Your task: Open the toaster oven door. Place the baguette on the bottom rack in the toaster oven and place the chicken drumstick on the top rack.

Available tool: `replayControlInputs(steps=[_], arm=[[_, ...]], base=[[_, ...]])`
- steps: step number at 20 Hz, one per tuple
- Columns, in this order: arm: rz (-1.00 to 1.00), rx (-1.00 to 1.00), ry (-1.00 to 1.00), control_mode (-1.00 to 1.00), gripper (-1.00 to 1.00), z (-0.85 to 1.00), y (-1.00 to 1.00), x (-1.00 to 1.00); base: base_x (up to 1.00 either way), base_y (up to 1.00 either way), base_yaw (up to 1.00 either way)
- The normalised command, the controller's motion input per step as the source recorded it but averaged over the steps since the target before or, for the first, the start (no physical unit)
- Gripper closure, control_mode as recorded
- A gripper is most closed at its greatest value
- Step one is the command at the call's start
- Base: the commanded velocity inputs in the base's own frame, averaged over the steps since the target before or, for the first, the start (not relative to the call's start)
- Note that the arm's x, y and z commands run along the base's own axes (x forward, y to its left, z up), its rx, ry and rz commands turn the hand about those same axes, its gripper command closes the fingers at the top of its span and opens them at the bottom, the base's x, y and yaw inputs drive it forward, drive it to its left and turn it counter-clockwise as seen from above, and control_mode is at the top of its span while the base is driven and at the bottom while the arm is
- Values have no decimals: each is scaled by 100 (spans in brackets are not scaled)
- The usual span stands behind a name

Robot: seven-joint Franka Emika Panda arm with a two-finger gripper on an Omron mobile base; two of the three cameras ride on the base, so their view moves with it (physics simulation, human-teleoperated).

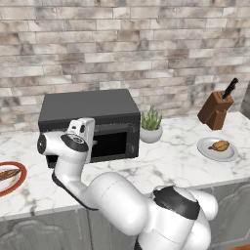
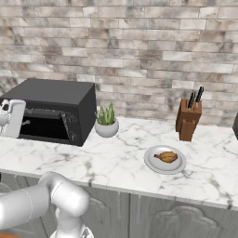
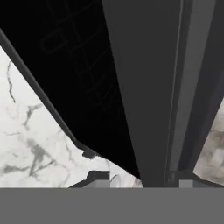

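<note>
The toaster oven (image 1: 90,122) stands on the marble worktop (image 1: 166,166) against the brick wall (image 1: 146,44), with a small potted plant (image 1: 151,126) just beside its right side. The end effector (image 3: 140,177) is at the front of the toaster oven, near its top left part. In the hand view its two dark finger tips stand on either side of the edge of the toaster oven door (image 3: 148,96); it looks like a grip on that edge, but this I cannot tell for sure. The chicken drumstick (image 2: 167,156) lies on a grey plate (image 2: 164,160), well to the right of the oven, near the knife block (image 2: 188,118). The baguette (image 1: 7,174) lies on a red-rimmed plate (image 1: 18,183) at the left edge of the worktop.
</note>
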Motion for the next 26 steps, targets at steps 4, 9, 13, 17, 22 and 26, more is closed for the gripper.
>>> replayControlInputs(steps=[4,9,13,17,22,26], arm=[[11,-3,16,-100,100,-94,16,-56],[5,-3,25,-100,100,-89,18,-67],[0,3,35,-100,100,-58,8,-55],[0,11,4,-100,100,39,2,-12],[-9,7,12,-100,100,68,18,-4],[-22,2,2,-100,100,58,11,0]], base=[[0,0,0],[0,0,0],[0,0,0],[0,0,0],[0,0,0],[0,0,0]])
